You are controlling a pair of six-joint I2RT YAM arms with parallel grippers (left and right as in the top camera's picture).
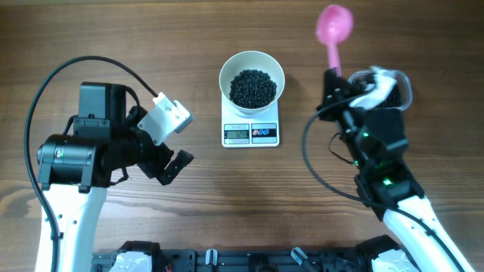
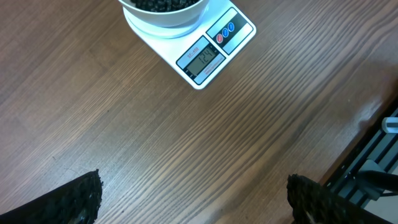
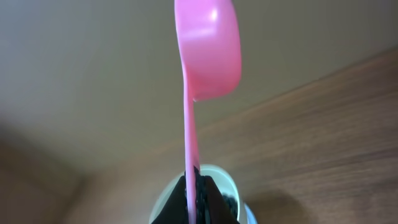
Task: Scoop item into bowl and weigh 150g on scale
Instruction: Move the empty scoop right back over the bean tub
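The white bowl (image 1: 252, 66) stands on the small white scale (image 1: 251, 134) at the table's middle, with a dark heap of black beans (image 1: 252, 88) in it. In the left wrist view the scale (image 2: 239, 28) shows a lit reading, and the bowl (image 2: 165, 15) is cut off at the top. My right gripper (image 1: 333, 78) is shut on the handle of a pink spoon (image 1: 333, 26), which points away to the right of the bowl; no beans show on it. Behind those fingers (image 3: 208, 199) a white rim with beans (image 3: 219, 168) shows. My left gripper (image 2: 193, 193) hovers open over bare wood, left of the scale.
A clear plastic tub (image 1: 393, 81) sits at the right, mostly hidden under my right wrist. The left arm (image 1: 83, 151) fills the left side. A black rail (image 1: 242, 261) runs along the near table edge.
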